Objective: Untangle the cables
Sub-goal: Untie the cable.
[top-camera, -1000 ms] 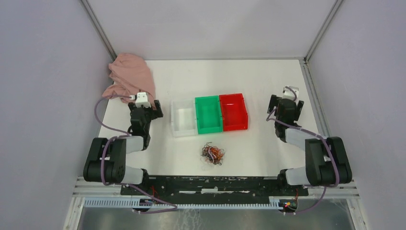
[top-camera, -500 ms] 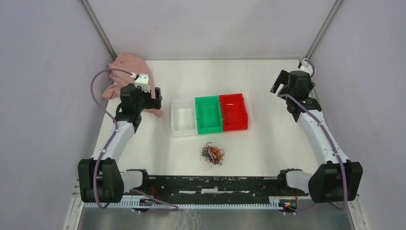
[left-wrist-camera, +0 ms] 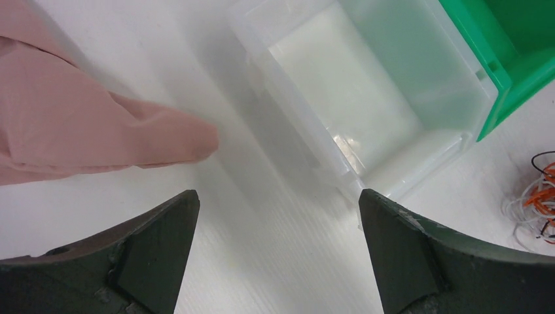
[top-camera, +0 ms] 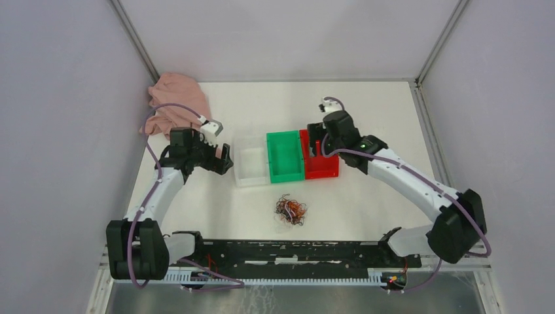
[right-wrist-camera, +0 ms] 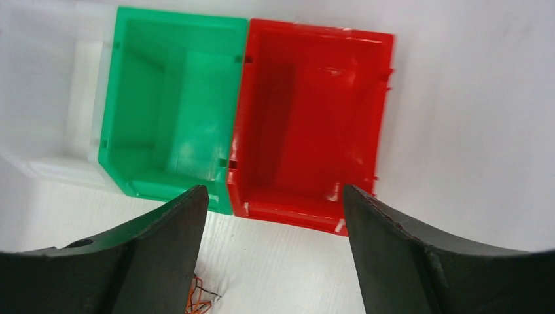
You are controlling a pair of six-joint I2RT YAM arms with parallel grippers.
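The cables (top-camera: 290, 210) lie as a small wad of thin orange, black and whitish wires on the table, in front of the bins. A few strands show at the right edge of the left wrist view (left-wrist-camera: 540, 196) and beside the left finger in the right wrist view (right-wrist-camera: 196, 297). My left gripper (top-camera: 224, 161) (left-wrist-camera: 276, 196) hangs open just left of the clear bin, nothing between its fingers. My right gripper (top-camera: 319, 145) (right-wrist-camera: 273, 190) hovers open over the red bin, holding nothing. Both grippers are well behind the wad and apart from it.
Three empty bins stand side by side mid-table: clear (top-camera: 249, 180) (left-wrist-camera: 366, 98) (right-wrist-camera: 78, 98), green (top-camera: 285, 176) (left-wrist-camera: 504, 59) (right-wrist-camera: 170, 98) and red (top-camera: 330, 171) (right-wrist-camera: 307, 111). A pink cloth (top-camera: 177, 98) (left-wrist-camera: 78, 124) lies crumpled at the back left by the wall.
Both arms unfolded from their tucked poses. The right gripper swung from the far right corner to above the red bin. The left gripper moved from the cloth toward the clear bin.
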